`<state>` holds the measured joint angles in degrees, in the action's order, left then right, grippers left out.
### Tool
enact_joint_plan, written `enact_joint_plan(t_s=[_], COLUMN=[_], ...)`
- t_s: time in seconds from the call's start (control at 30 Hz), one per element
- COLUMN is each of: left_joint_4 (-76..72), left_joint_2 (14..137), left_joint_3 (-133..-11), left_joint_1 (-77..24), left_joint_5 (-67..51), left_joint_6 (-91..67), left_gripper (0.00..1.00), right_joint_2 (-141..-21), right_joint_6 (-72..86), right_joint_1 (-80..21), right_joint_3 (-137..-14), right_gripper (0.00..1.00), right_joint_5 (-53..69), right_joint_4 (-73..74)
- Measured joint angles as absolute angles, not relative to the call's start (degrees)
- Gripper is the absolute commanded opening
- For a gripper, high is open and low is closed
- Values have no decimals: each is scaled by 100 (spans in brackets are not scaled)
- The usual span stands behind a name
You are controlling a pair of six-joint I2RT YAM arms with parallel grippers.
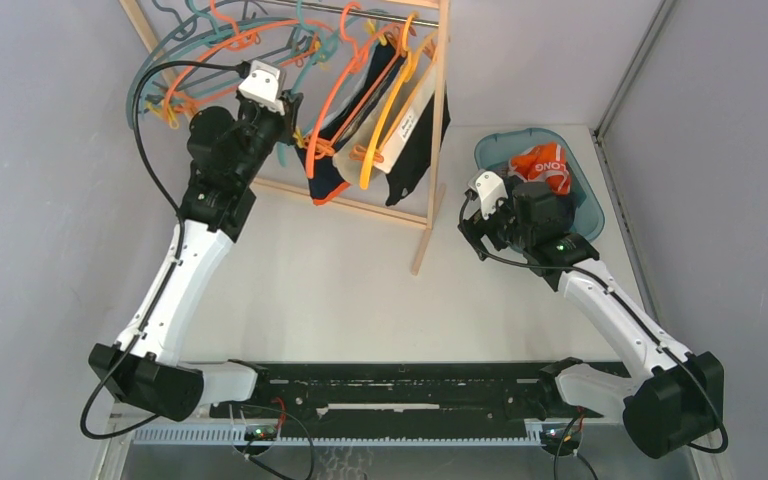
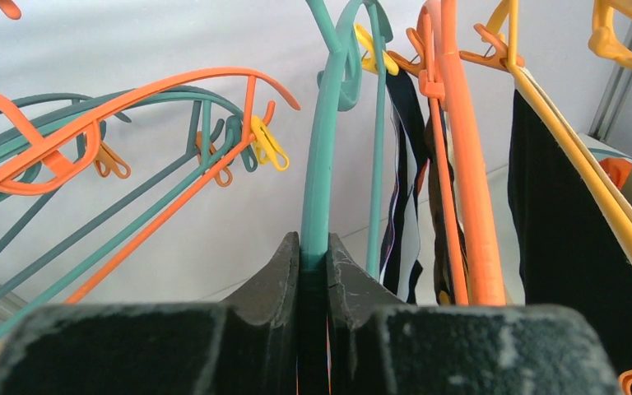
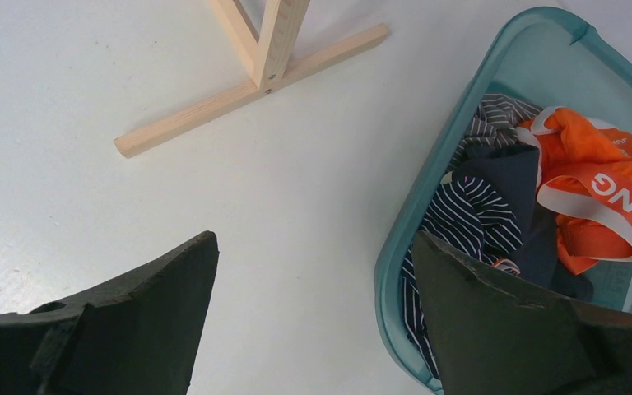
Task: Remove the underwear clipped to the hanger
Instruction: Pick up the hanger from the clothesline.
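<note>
Teal plastic is what you're holding: the left end effector (image 2: 313, 247) is clamped shut on the thin shaft of a teal hanger (image 2: 318, 156), nothing else between the pads. The right end effector (image 3: 313, 247) is wide open and empty, hovering over bare tabletop (image 3: 90, 82), with the bin (image 3: 543, 58) just to its right.

Where the underwear (image 2: 403, 189) is: the clipped pieces hang just right of the left end effector. A navy-and-pale one sits closest, and a black one (image 2: 559, 239) is further right on the yellow hanger (image 2: 592, 189). I can't tell if the navy one is clipped to your teal hanger or to the orange hanger (image 2: 461, 164) beside it. The removed pieces (image 3: 592, 156) are already in the bin.

Risks from here:
- The grip is on a slim, smooth rod. Any twist load and the hanger likely rotates or slides in the pads.
- The hangers left of and above the left end effector are nested and overlapping. Pull yours and the neighbours probably come with it, or the hooks jam on the rail (image 1: 360, 8).
- The wooden rack (image 3: 251, 90) looks light. A hard sideways pull could tip or drag it.
- The right end effector is well away from the hangers, so nothing is bracing the cloth. If a clip (image 2: 370, 45) lets go now, the piece drops to the tabletop below the left end effector, not into the bin.
</note>
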<state>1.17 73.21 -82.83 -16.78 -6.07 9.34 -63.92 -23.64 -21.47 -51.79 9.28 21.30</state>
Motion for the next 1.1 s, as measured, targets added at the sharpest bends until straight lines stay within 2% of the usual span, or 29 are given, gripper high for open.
enact_joint_plan(t_s=[0.3, 1.1], left_joint_4=[-753, -2027], left_joint_2=[7240, 6836], left_joint_3=[-7579, -6899], left_joint_1=[-1675, -1673], left_joint_5=[-386, 145], left_joint_6=[810, 810], left_gripper=[0, 0], right_joint_2=[-6392, -6453], right_joint_6=[-2366, -2388], right_joint_1=[-2147, -2147], right_joint_3=[-5179, -5179], right_gripper=[86, 86], right_joint_5=[928, 910], right_joint_4=[2130, 2132])
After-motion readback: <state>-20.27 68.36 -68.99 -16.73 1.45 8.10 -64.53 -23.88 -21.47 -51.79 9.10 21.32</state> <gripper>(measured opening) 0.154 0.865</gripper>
